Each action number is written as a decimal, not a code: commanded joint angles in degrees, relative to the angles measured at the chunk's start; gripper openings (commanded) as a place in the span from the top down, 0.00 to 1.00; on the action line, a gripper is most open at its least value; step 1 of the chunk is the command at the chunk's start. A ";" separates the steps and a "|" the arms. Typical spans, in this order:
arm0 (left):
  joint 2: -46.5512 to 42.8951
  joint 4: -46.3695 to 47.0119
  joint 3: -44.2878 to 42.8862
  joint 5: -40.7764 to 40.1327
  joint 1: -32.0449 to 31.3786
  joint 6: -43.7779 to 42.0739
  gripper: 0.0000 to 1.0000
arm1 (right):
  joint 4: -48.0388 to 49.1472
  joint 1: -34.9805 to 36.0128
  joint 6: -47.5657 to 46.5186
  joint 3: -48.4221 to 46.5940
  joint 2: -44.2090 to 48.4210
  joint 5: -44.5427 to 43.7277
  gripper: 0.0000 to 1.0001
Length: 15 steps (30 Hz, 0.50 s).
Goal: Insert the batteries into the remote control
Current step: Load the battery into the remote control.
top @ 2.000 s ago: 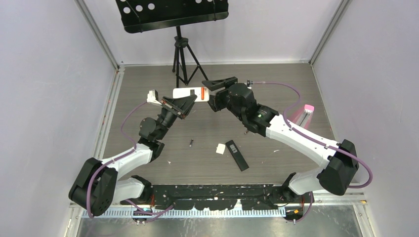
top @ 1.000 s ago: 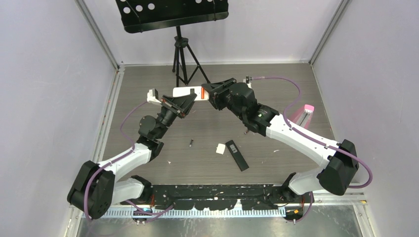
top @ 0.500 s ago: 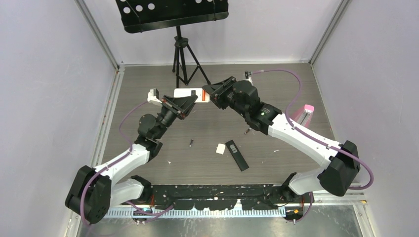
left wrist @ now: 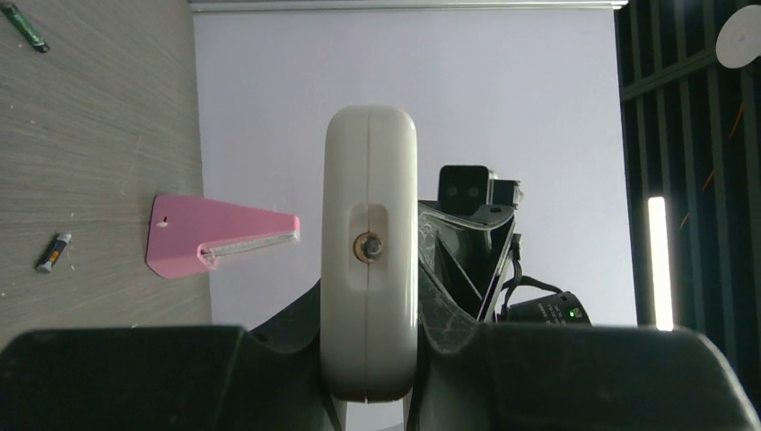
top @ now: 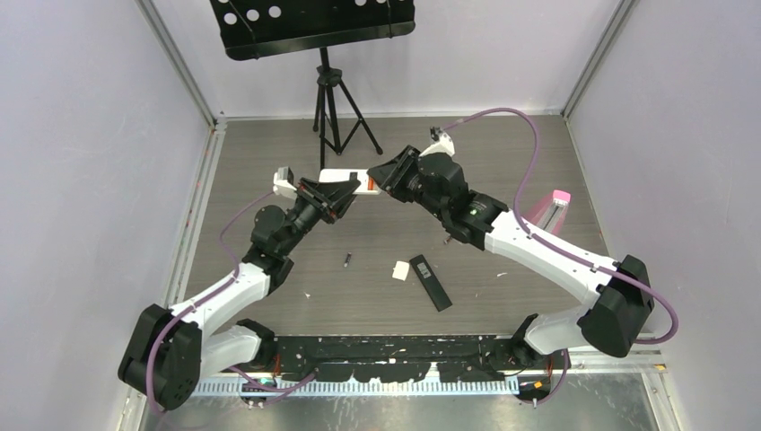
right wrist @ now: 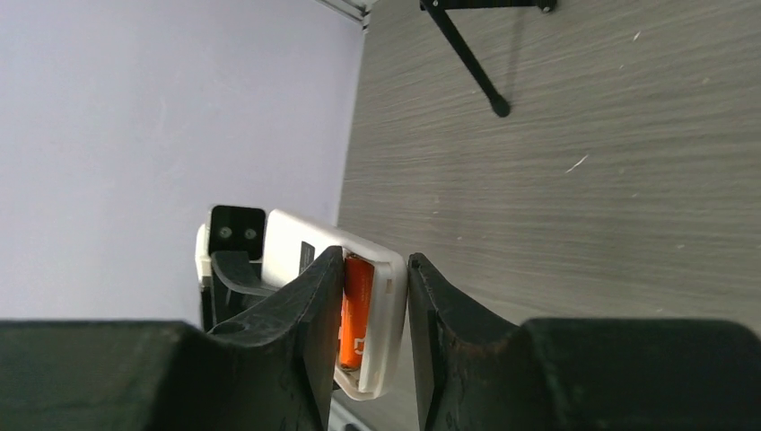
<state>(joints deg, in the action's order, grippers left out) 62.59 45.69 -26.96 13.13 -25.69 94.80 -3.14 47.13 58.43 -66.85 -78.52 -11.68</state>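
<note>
A white remote control [top: 338, 179] is held above the table, with my left gripper [top: 345, 189] shut across its thickness. In the left wrist view its rounded end [left wrist: 370, 224] faces the camera between the fingers of that gripper [left wrist: 370, 310]. My right gripper [top: 378, 177] has closed round the remote's other end. In the right wrist view an orange battery [right wrist: 358, 310] lies in the open compartment of the remote [right wrist: 388, 314]. The right gripper [right wrist: 377, 268] has one finger over that battery and the other against the remote's edge.
On the table lie a black remote [top: 431, 282], a small white cover piece [top: 400, 269] and a dark battery [top: 346, 260]. A green battery [left wrist: 24, 27] and a dark, silver-ended one [left wrist: 52, 253] lie farther off. A pink holder [top: 549, 208] sits right; a tripod stand [top: 332, 112] stands behind.
My right gripper has turned at the remote's end, now partly hiding the orange battery from above, and its jaws have narrowed. The left gripper has turned the remote slightly.
</note>
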 commanded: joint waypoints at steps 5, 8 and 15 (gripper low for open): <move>-4.16 4.99 0.97 -1.71 3.06 4.89 1.00 | -4.97 2.52 -13.92 0.36 -1.11 -1.94 0.53; -5.25 2.75 1.93 0.10 3.79 1.10 1.00 | -5.49 2.32 -12.14 -1.75 -0.06 -0.71 0.34; -7.62 -1.25 5.12 3.96 4.16 -9.69 1.00 | 1.91 0.38 -0.41 -0.25 3.16 7.82 0.15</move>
<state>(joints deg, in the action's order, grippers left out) 57.17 43.83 -23.27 15.16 -21.96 91.92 -6.74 48.27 51.31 -67.40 -78.96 -9.50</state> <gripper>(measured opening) 0.219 0.841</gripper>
